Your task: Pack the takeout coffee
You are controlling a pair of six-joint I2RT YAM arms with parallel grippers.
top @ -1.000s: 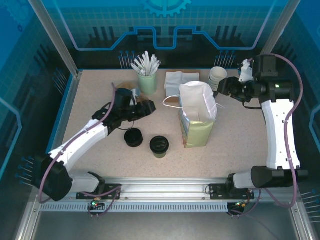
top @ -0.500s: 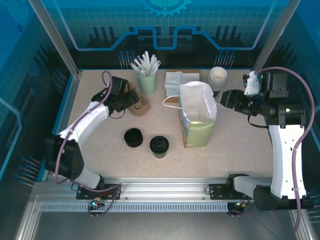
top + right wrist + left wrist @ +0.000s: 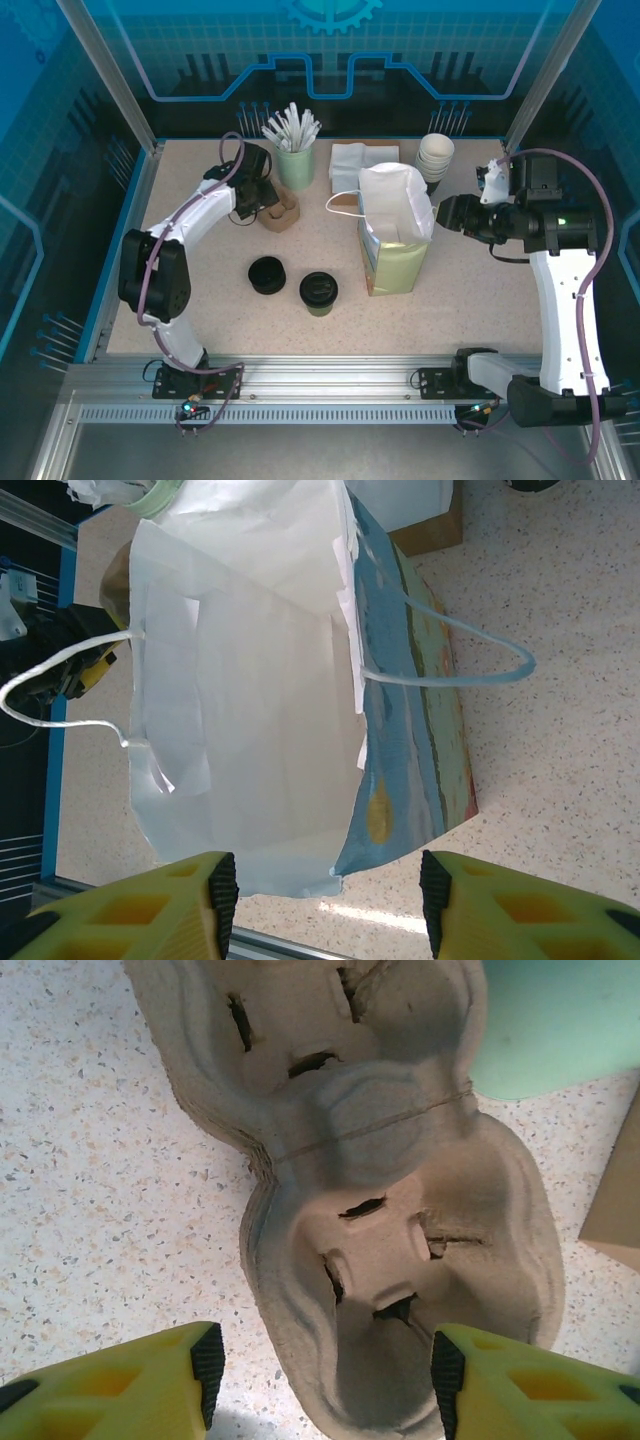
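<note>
The takeout coffee (image 3: 318, 291) is stood upright on the table (image 3: 480, 300), near the paper bag (image 3: 393, 255) on its left. Its long axis is vertical, with the black lid pointed up. The bag is kept open-mouthed, presumably to receive it. The left gripper (image 3: 325, 1380) is held with fingers spread astride the end of a cardboard cup carrier (image 3: 400, 1250), nothing pinched. The right gripper (image 3: 325, 900) is aimed at the bag, fingers spread and empty, probably to steady it.
</note>
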